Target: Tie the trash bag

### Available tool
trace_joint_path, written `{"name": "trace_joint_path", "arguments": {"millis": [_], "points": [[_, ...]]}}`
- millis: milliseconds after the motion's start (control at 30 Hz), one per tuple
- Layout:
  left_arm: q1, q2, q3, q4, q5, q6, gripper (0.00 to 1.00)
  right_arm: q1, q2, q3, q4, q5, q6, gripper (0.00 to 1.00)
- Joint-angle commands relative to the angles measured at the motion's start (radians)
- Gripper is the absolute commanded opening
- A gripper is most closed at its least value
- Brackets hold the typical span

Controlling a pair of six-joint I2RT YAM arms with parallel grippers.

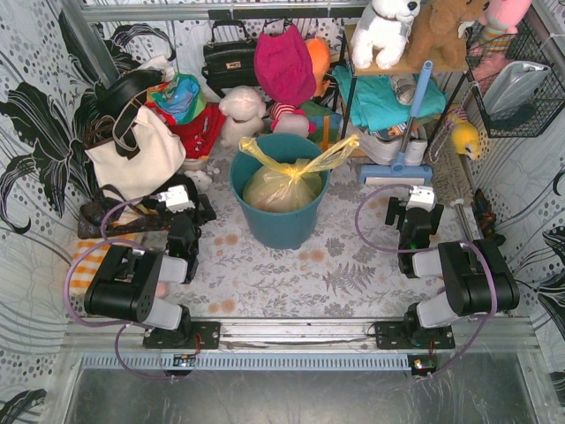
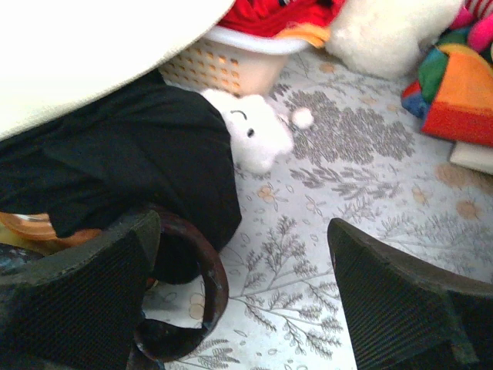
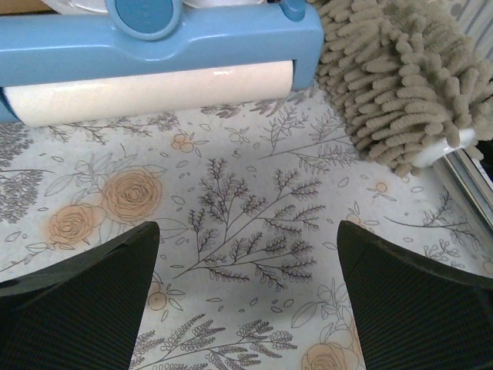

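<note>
Arms folded low at near edge; left gripper (image 2: 243, 258), right gripper (image 3: 246, 243) both wide, empty; trash bag (image 1: 281, 187) in bin (image 1: 278, 228).

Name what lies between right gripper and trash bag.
Top view: the arm's purple cable, bare flowered cover, then the teal bin's wall round the trash bag.

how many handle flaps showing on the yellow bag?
2 on the trash bag. One flap drapes over the rim of the teal bin on the left arm's side; the other flap juts past the rim on the right arm's side. No more show from above.
</note>
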Motion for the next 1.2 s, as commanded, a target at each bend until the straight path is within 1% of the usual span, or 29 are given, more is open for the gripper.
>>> {"name": "trace_joint_path", "arguments": {"millis": [0, 67, 100, 133, 167, 233, 300, 333, 400, 1167], "points": [[0.006, 0.018, -0.018, 0.124, 0.063, 0.038, 0.98, -0.029, 0.003, -0.005, 0.113, -0.129, -0.016, 0.97], [0.006, 0.009, -0.017, 0.105, 0.06, 0.031, 0.98, -0.043, 0.02, -0.04, 0.173, -0.186, -0.017, 0.97], [0.005, 0.011, -0.017, 0.108, 0.06, 0.033, 0.98, -0.044, 0.068, -0.062, 0.29, -0.198, -0.043, 0.97], [0.006, 0.015, -0.02, 0.124, 0.062, 0.037, 0.98, -0.043, 0.066, -0.076, 0.307, -0.211, -0.04, 0.97], [0.006, 0.013, -0.021, 0.123, 0.06, 0.037, 0.98, -0.044, 0.039, -0.066, 0.232, -0.22, -0.033, 0.97], [0.006, 0.009, -0.021, 0.117, 0.057, 0.033, 0.98, -0.044, 0.065, -0.063, 0.283, -0.213, -0.043, 0.97], [0.005, 0.013, -0.022, 0.124, 0.06, 0.034, 0.98, -0.044, 0.056, -0.054, 0.238, -0.188, -0.021, 0.97], [0.006, 0.011, -0.021, 0.12, 0.058, 0.033, 0.98, -0.044, 0.064, -0.061, 0.275, -0.169, -0.03, 0.97], [0.006, 0.01, -0.022, 0.118, 0.058, 0.032, 0.98, -0.044, 0.06, -0.059, 0.264, -0.154, -0.022, 0.97], [0.016, 0.01, -0.012, 0.099, 0.083, 0.027, 0.98, -0.044, 0.062, -0.057, 0.266, -0.163, -0.024, 0.97]]}}
